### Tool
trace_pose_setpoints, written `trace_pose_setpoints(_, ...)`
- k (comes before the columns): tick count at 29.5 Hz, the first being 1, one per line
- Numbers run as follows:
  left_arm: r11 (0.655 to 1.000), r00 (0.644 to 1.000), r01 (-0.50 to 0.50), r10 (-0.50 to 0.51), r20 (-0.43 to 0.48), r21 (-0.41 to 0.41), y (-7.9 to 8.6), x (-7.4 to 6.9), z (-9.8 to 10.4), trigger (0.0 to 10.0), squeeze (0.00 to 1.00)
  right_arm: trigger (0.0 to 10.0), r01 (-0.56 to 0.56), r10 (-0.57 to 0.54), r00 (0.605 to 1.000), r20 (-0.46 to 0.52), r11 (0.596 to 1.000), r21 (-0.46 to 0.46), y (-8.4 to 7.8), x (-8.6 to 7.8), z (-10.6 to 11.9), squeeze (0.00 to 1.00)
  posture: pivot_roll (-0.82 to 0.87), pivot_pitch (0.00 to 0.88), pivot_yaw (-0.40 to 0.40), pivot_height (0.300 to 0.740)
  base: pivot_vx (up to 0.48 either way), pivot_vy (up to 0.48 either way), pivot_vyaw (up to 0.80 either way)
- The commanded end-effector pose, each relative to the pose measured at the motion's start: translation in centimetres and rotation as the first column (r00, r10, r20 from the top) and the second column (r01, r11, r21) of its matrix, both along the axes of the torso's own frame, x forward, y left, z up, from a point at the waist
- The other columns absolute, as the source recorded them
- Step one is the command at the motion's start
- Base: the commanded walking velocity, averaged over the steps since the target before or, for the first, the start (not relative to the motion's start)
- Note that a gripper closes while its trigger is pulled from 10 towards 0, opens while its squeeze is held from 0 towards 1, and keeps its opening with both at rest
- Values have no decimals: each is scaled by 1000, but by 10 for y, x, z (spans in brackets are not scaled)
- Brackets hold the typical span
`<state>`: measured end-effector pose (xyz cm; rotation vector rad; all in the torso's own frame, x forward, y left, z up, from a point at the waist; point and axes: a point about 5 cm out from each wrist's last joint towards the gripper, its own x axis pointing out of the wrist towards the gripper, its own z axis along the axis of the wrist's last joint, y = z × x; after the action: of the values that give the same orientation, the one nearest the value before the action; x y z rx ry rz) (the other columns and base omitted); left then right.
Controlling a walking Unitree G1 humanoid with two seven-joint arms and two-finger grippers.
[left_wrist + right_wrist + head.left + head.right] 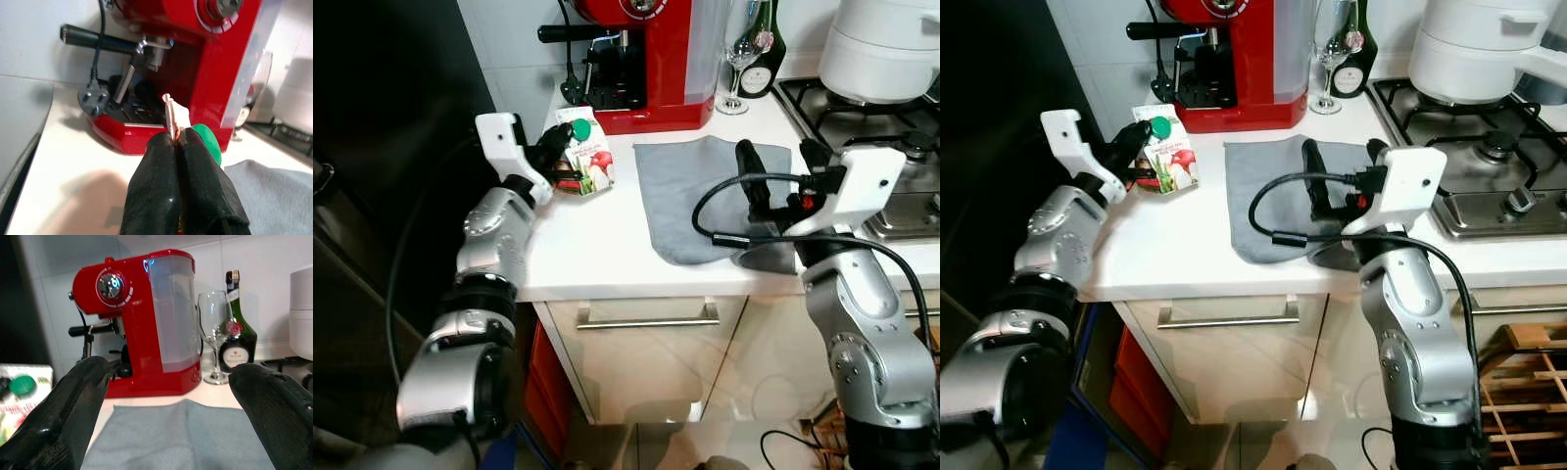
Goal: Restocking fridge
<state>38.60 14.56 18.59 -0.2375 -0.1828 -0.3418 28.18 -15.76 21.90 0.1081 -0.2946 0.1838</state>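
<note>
Left hand (pixel 177 147): both black fingers pinched together on the top seam of the small printed drink carton with a green round cap (pixel 588 157). The carton stands on the white desk (pixel 597 245), just in front of the red espresso machine (pixel 651 59). The left wrist view shows the seam clamped between the fingers and a black plug beside the machine's drip tray; the carton's body is hidden behind the fingers there. Right hand (pixel 171 396): fingers spread wide, gripping nothing, over the grey cloth (pixel 705 186). The right wrist view shows a clear wine glass (pixel 213 333) and a dark green bottle (pixel 237 333); its label text is illegible.
</note>
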Motion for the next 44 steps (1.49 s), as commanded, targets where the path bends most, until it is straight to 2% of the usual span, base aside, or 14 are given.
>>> trace_pose_setpoints(1, 999, 999, -31, 31, -8, 41, 3, -1, -2, 10000, 0, 10000, 11, -12, 1000, 13, 1000, 7, 0, 1, 2, 0, -205, 0, 82, 740, 0, 0, 0)
trace_pose_setpoints(6, 996, 998, -54, 52, 38, 68, 1, -7, 1, 10000, 0, 10000, -15, 16, 1000, -16, 998, 56, 9, 6, -7, 0, -183, 0, 50, 740, 0, 0, 0)
trace_pose_setpoints(8, 998, 996, -50, 46, 77, 45, 0, -9, 10, 10000, 0, 10000, -105, 113, 992, -53, 987, 122, 14, 11, -11, 0, -173, 0, 27, 740, 0, 0, 0)
trace_pose_setpoints(11, 998, 993, -35, 30, 118, 48, 0, -9, 18, 10000, 0, 10000, -174, 184, 980, -72, 976, 129, 13, 15, -11, 0, -167, 0, 15, 740, 0, 0, 0)
trace_pose_setpoints(15, 998, 983, 46, -54, 175, 52, 11, -7, 34, 10000, 0, 10000, -307, 320, 942, -99, 943, 128, -2, 27, 0, 0, -166, 0, 5, 740, 0, 0, 0)
trace_pose_setpoints(18, 982, 970, 171, -181, 163, 75, 20, -4, 42, 10000, 0, 10000, -449, 464, 877, -124, 884, 127, -12, 33, 15, 0, -166, 0, 6, 740, 0, 0, 0)
trace_pose_setpoints(20, 956, 946, 278, -289, 144, 91, 20, -4, 43, 10000, 0, 10000, -535, 549, 821, -158, 836, 123, -14, 32, 17, 0, -167, 0, 7, 740, 0, 0, 0)
trace_pose_setpoints(24, 880, 880, 430, -459, 124, 202, 22, -6, 47, 10000, 0, 10000, -695, 674, 670, -311, 717, 56, -25, 29, 11, 0, -171, 0, 18, 740, 0, 0, 0)
trace_pose_setpoints(29, 831, 858, 468, -509, 71, 301, 23, 1, 53, 10000, 0, 10000, -808, 742, 536, -403, 589, 8, -22, 26, 17, 0, -183, 0, 31, 740, 0, 0, 0)
trace_pose_setpoints(34, 783, 818, 515, -571, 76, 349, 16, 1, 59, 10000, 0, 10000, -847, 772, 497, -396, 530, -28, -11, 32, 31, 0, -188, 0, 34, 740, 0, 0, 0)
trace_pose_setpoints(36, 729, 774, 567, -631, 53, 383, 7, -2, 55, 10000, 0, 10000, -864, 798, 474, -371, 502, -24, -5, 35, 38, 0, -179, 0, 30, 740, 0, 0, 0)
trace_pose_setpoints(40, 657, 702, 644, -711, 39, 392, -8, -5, 53, 10000, 0, 10000, -899, 843, 417, -341, 438, -15, 11, 36, 45, 0, -165, 0, 42, 740, 0, 0, 0)
trace_pose_setpoints(42, 648, 691, 653, -722, 42, 392, -10, -5, 54, 10000, 0, 10000, -899, 844, 417, -338, 438, -13, 12, 37, 45, 0, -165, 0, 42, 740, 0, 0, 0)
trace_pose_setpoints(44, 646, 680, 660, -730, 61, 383, -11, -5, 57, 10000, 0, 10000, -885, 836, 438, -330, 466, 5, 10, 45, 43, 0, -154, 0, 39, 740, 0, 0, 0)
